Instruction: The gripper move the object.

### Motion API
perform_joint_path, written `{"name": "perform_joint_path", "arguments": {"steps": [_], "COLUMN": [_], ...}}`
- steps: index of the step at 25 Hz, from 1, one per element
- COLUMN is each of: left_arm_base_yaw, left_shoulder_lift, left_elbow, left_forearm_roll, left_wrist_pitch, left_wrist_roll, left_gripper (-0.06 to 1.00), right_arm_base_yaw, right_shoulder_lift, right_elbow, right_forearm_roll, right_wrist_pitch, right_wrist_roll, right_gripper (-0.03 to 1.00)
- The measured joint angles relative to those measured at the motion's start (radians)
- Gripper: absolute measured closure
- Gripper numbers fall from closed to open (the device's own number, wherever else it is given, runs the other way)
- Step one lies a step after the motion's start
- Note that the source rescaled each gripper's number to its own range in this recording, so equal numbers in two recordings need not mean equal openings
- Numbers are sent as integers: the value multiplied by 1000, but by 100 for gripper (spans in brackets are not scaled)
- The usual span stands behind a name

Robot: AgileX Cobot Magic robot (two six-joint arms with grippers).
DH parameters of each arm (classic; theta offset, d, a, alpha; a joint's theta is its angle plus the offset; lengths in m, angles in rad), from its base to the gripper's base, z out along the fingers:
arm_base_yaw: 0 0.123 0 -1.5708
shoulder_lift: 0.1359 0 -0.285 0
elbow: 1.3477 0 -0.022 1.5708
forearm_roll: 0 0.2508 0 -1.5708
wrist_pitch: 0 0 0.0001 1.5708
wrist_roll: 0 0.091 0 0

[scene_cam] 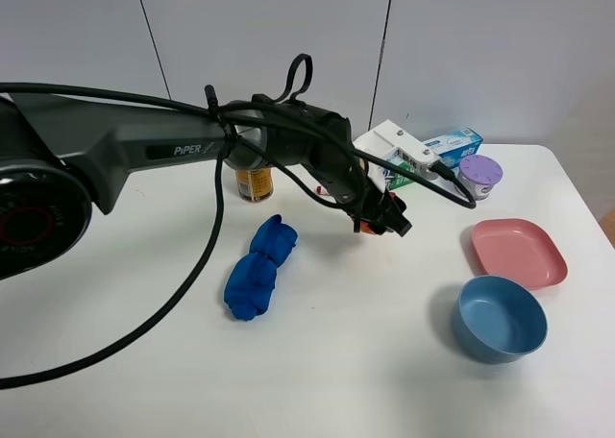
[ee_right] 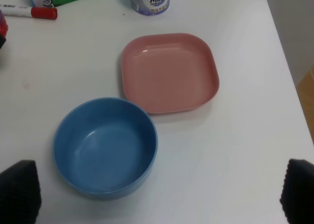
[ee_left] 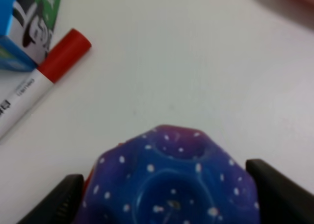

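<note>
My left gripper (ee_left: 169,194) is shut on a dimpled blue-purple ball (ee_left: 171,184) with white specks and holds it just above the white table. In the exterior high view the left arm reaches across the middle, and the gripper (scene_cam: 382,217) hangs left of the pink plate (scene_cam: 519,253); the ball is mostly hidden there. My right gripper (ee_right: 159,194) is open and empty, its fingertips (ee_right: 19,189) wide apart in front of the blue bowl (ee_right: 105,145) and the pink plate (ee_right: 169,71). The right arm does not show in the exterior high view.
A red-capped marker (ee_left: 44,79) lies beside a green and blue box (scene_cam: 452,148). A purple cup (scene_cam: 479,176) stands at the back right. The blue bowl (scene_cam: 500,318) sits at the front right. A blue cloth (scene_cam: 259,265) and a can (scene_cam: 255,182) are on the left.
</note>
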Motion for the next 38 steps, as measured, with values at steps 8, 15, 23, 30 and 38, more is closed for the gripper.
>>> {"name": "perform_joint_path", "arguments": {"steps": [8, 15, 23, 30, 38], "left_arm_base_yaw": [1, 2, 2, 2, 2], "left_shoulder_lift": [78, 97, 99, 102, 100], "left_elbow": [0, 0, 0, 0, 0], "left_forearm_roll": [-4, -4, -7, -26, -34], "left_wrist_pitch": [-14, -16, -15, -12, 2], "left_wrist_roll": [1, 1, 2, -31, -42], "left_gripper": [90, 90, 90, 4, -5], "right_arm_base_yaw": [0, 0, 0, 0, 0], "right_shoulder_lift": [0, 0, 0, 0, 0], "right_elbow": [0, 0, 0, 0, 0], "right_forearm_roll": [0, 0, 0, 0, 0], "right_wrist_pitch": [0, 0, 0, 0, 0], "right_wrist_roll": [0, 0, 0, 0, 0], "right_gripper": [-3, -3, -3, -3, -3]}}
